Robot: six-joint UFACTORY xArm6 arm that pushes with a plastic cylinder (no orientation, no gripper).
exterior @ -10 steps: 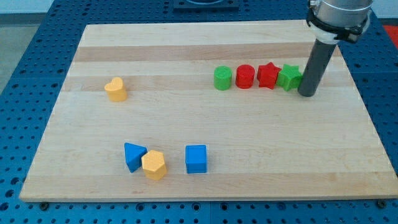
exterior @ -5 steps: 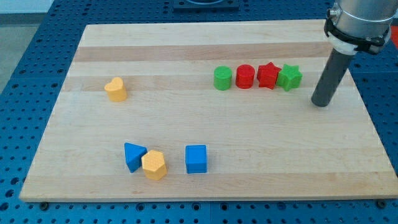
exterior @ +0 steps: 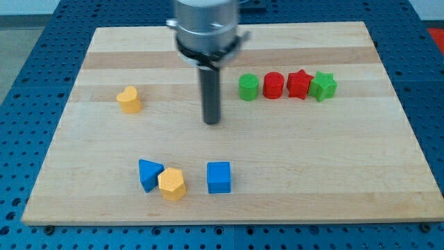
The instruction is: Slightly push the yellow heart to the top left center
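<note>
The yellow heart lies on the wooden board at the view's left, in the upper half. My tip rests on the board near the middle, well to the right of the heart and slightly lower, touching no block. The rod rises from it to the arm's grey wrist at the view's top.
A row stands right of my tip, higher up: green cylinder, red cylinder, red star, green star. Lower left of centre lie a blue triangle, a yellow hexagon touching it, and a blue cube.
My tip has swept from the board's right side, beside the green star, leftward to the middle. No block has moved.
</note>
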